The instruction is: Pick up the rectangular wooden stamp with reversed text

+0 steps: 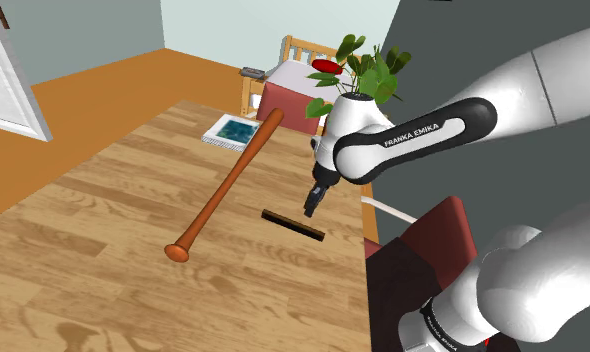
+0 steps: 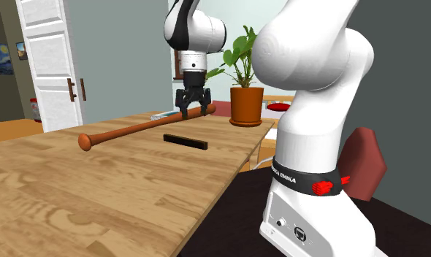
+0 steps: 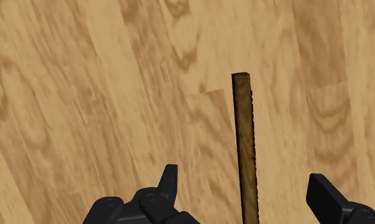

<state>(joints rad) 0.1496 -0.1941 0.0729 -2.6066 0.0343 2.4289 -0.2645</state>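
The stamp [image 1: 292,225] is a long, thin, dark brown bar lying flat on the wooden table [image 1: 103,270]. In the second exterior view the stamp [image 2: 185,141] lies just in front of the bat. My black gripper [image 1: 312,206] hangs open a little above the table, close over the stamp's end nearest the plant. From the wrist, the stamp [image 3: 245,146] runs as a narrow wooden strip between the fingers, nearer neither, and they do not touch it. The gripper [image 2: 193,110] points straight down, and its fingertips [image 3: 170,178] stand wide apart.
A reddish-brown baseball bat [image 1: 228,184] lies diagonally on the table beside the stamp. A booklet [image 1: 232,131] rests near the bat's thick end. A potted plant [image 2: 246,98] stands at the table's far corner, with a chair [image 1: 293,70] behind it. A white door [image 2: 52,62] stands beyond the table.
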